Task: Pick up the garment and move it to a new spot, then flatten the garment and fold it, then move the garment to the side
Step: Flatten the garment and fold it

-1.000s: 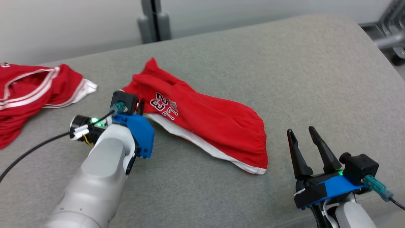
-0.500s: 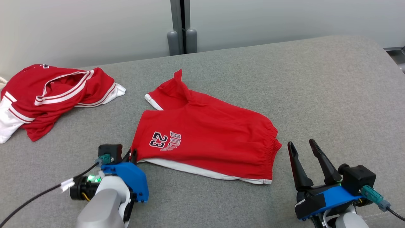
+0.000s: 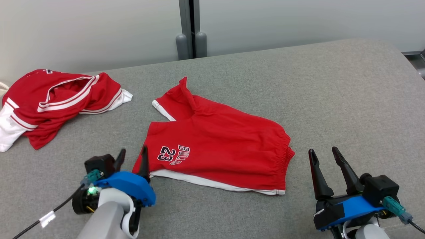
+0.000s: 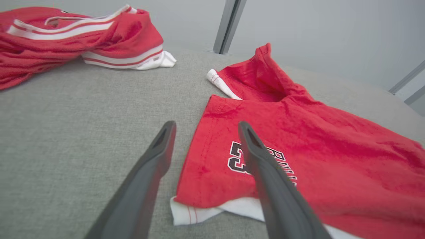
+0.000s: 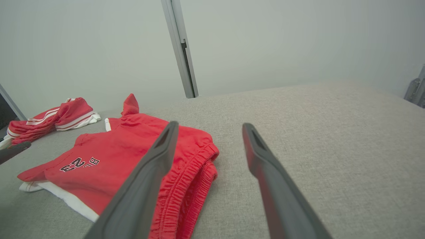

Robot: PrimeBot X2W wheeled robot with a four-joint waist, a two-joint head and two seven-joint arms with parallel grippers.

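The garment (image 3: 219,149), red shorts with a white hem and a "BULLS 23" print, lies spread on the grey cushion (image 3: 332,93), one leg bunched up at the back. My left gripper (image 3: 133,150) stands open at its near-left corner. In the left wrist view the left gripper (image 4: 206,125) straddles the edge of the shorts (image 4: 298,139), gripping nothing. My right gripper (image 3: 322,150) is open and empty, just right of the elastic waistband. The right wrist view shows the right gripper (image 5: 210,124) beside the waistband of the shorts (image 5: 116,156).
A second red garment with white stripes (image 3: 56,99) lies crumpled at the cushion's far left, also seen as a red heap (image 4: 66,33). A grey post (image 3: 191,30) stands against the wall behind. The cushion's right edge curves away near a metal frame (image 3: 416,59).
My left gripper pulled the shorts' corner toward me, then opened and let it go. The camera view shifted during the first half second. The right gripper stayed open.
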